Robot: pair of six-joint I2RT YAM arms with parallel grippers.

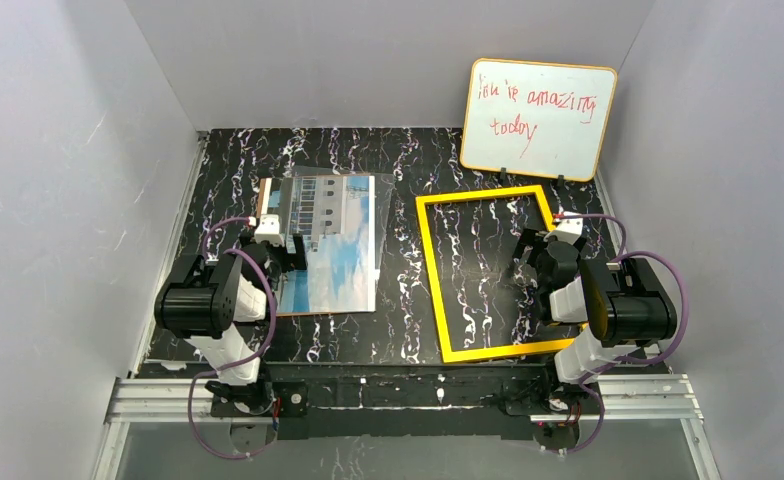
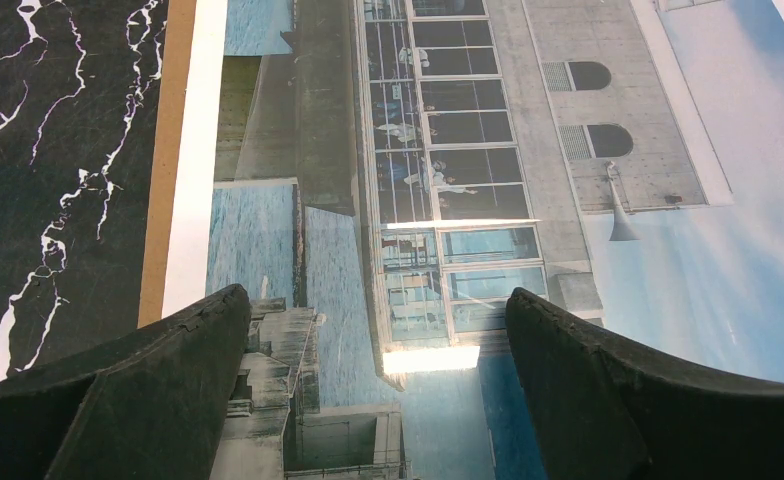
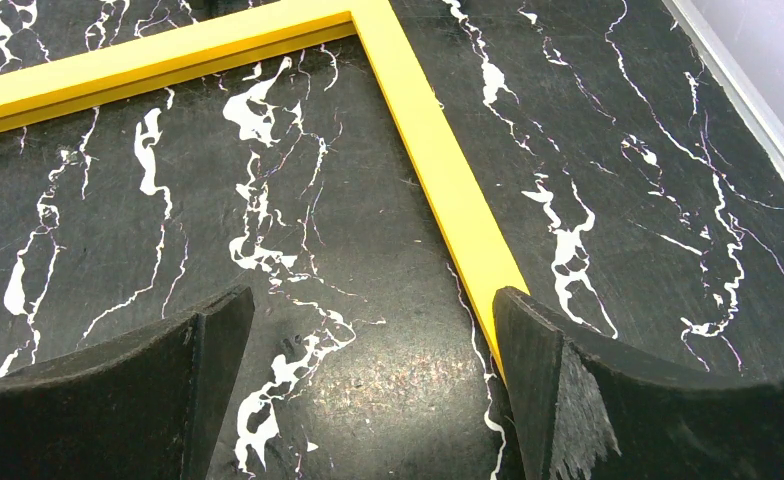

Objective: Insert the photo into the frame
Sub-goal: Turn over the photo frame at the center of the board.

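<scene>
The photo [image 1: 343,240], a glossy print of a pale building under blue sky, lies face up on the left of the table. It fills most of the left wrist view [image 2: 448,180]. My left gripper [image 1: 293,250] hovers over its near-left part, open, with nothing between the jaws [image 2: 376,300]. The frame [image 1: 430,280], a thin yellow rectangle, lies flat to the right, and the marble shows through it. My right gripper [image 1: 524,258] is open above the frame's inner right side [image 3: 373,300]. Its right finger [image 3: 528,350] overlaps the yellow rim [image 3: 438,170].
A brown backing board [image 2: 163,150] sticks out from under the photo's left edge. A yellow-edged whiteboard [image 1: 538,118] with red writing leans on the back wall behind the frame. Grey walls close in the black marble table [image 1: 398,330] on three sides.
</scene>
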